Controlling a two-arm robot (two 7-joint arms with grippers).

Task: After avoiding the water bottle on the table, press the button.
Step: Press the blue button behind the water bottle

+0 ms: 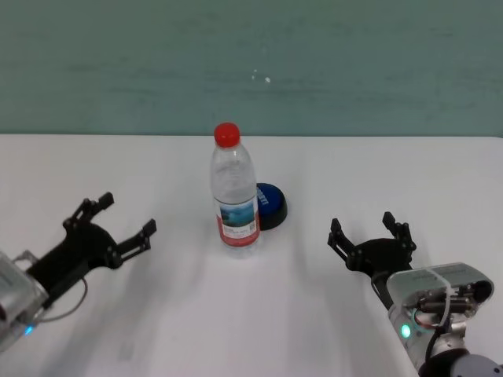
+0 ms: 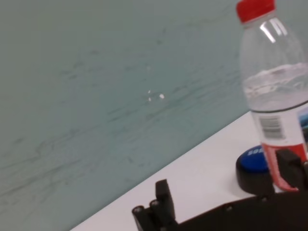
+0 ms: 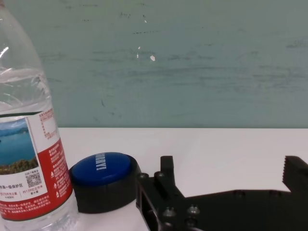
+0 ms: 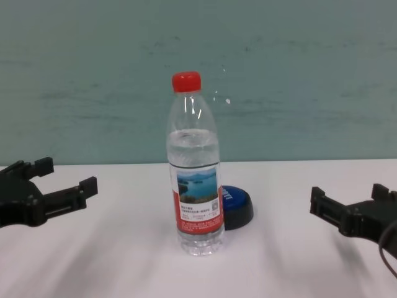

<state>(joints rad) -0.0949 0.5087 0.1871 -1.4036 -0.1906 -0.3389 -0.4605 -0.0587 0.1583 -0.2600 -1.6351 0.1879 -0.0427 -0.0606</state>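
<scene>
Bottle guarding the button, right arm waiting

The water bottle (image 1: 234,191) stands upright mid-table (image 1: 377,169), with the blue button (image 1: 269,204) just behind it toward the robot's right, partly hidden in the head view. The left gripper (image 1: 118,221) and the right gripper (image 1: 371,232) hover low on either side, well apart from both, each spread wide and empty. The bottle looks smooth and heavy with water, so a light brush would likely not tip it. The button seems stiff and squat: press its dome from above. Its lettering is too small to read.
</scene>
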